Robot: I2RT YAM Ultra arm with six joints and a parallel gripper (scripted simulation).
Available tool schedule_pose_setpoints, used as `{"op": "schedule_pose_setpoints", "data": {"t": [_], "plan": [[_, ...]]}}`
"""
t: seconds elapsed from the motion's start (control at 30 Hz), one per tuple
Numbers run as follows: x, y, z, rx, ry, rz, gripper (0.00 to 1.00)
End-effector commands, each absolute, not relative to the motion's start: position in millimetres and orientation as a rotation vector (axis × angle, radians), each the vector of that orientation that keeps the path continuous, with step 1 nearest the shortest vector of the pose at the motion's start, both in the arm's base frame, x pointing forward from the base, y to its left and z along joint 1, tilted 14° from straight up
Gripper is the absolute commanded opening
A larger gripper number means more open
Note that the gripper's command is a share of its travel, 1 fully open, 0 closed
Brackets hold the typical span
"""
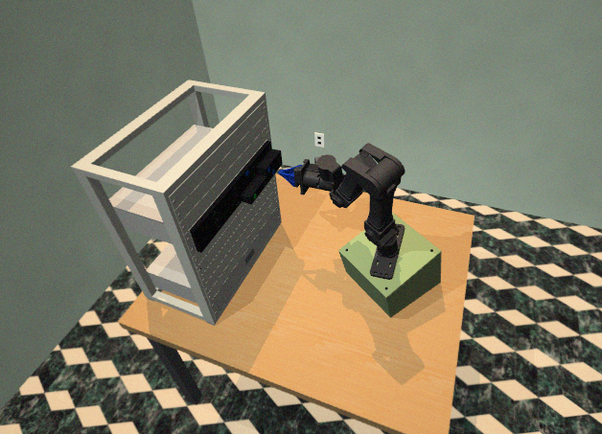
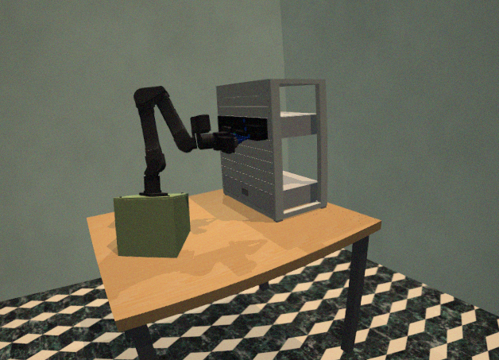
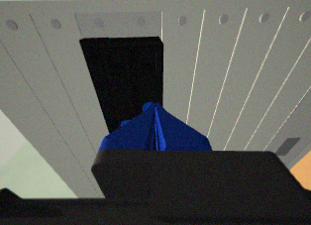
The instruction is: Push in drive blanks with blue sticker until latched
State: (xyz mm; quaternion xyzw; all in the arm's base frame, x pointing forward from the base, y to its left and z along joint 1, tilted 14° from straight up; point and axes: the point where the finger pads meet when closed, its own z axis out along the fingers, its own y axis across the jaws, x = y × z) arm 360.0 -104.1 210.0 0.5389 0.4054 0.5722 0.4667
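The grey rack (image 1: 179, 195) stands upright at the left of the table. A row of black drive blanks (image 1: 238, 191) crosses its front panel. The blanks at the far end stick out; one there shows a blue sticker (image 1: 246, 172) and one a green sticker (image 1: 254, 194). My gripper (image 1: 287, 174), with blue fingers, is shut and empty, its tips at the front of the far-end blank (image 1: 272, 161). In the wrist view the shut blue fingers (image 3: 155, 125) point at a black blank face (image 3: 126, 77); blue stickers show there, partly behind the fingers. In the exterior view the gripper (image 2: 237, 137) meets the black row.
The arm stands on a green block (image 1: 391, 268) at the table's right. The rack's grey front panel (image 3: 238, 75) fills the wrist view. The table edge lies close behind the rack's left side.
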Motion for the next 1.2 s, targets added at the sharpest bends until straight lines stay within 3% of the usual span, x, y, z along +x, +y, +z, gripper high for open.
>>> {"op": "schedule_pose_setpoints", "data": {"t": [0.0,1.17], "plan": [[369.9,-107.1,235.0,1.254,0.979,1.399,0.0],[381.9,-111.4,232.7,1.252,0.97,1.393,0.0]]}}
